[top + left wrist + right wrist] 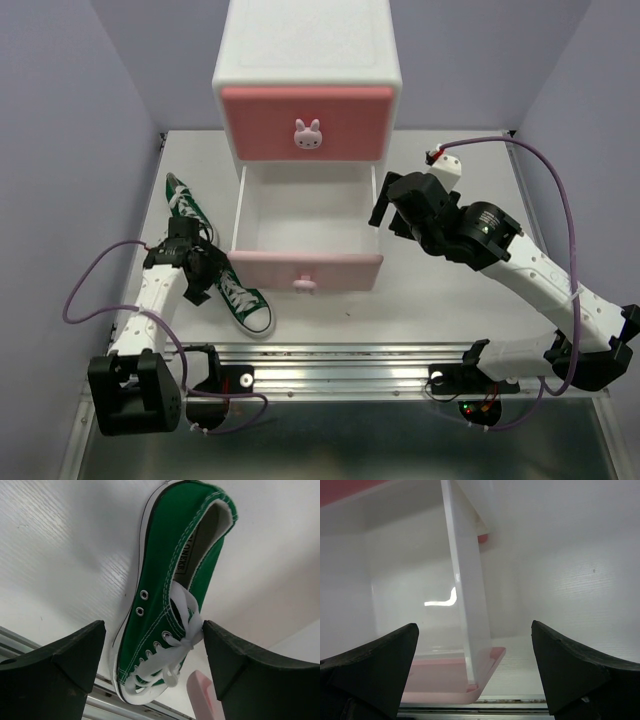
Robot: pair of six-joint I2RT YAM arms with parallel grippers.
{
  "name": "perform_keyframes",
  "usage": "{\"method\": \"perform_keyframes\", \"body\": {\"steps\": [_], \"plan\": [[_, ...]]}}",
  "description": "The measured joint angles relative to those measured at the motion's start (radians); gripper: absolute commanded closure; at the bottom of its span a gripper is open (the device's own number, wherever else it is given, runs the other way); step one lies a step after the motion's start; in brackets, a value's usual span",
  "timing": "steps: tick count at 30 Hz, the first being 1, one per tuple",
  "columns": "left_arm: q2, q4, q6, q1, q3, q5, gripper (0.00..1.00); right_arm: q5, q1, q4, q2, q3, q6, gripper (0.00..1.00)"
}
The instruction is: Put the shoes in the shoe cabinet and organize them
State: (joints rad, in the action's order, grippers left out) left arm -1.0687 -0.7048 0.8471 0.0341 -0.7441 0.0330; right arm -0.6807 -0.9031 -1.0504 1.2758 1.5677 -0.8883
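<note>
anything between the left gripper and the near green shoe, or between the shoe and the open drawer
Nothing visible. The left gripper hangs open over the near green shoe, and the lower drawer beside it is pulled out and empty; only its own left wall must be cleared. The right gripper sits at the drawer's right wall.

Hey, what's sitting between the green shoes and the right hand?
The open lower drawer, empty. The top view shows it, with the shoes to its left and the right hand by its right wall.

Shoes (243,300) on table (440,300), left of drawer (340,268) protruding from cabinet (305,45)
</note>
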Motion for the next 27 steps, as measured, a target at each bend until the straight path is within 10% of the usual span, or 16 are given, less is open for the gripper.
{"method": "perform_keyframes", "body": {"steps": [10, 12, 13, 27], "plan": [[-0.093, 0.082, -0.054, 0.0, 0.043, -0.008, 0.58, 0.0, 0.0, -0.016, 0.002, 0.0, -0.002, 0.0], [-0.112, 0.099, -0.066, 0.0, 0.042, -0.01, 0.75, 0.0, 0.0, -0.017, 0.003, 0.0, -0.001, 0.0], [-0.119, 0.104, -0.074, 0.0, 0.042, -0.013, 1.0, 0.0, 0.0, -0.017, 0.003, 0.0, -0.001, 0.0], [-0.161, -0.094, -0.238, 0.034, -0.219, 0.237, 1.0, 0.001, 0.0, -0.043, 0.003, 0.0, 0.002, 0.0]]}}
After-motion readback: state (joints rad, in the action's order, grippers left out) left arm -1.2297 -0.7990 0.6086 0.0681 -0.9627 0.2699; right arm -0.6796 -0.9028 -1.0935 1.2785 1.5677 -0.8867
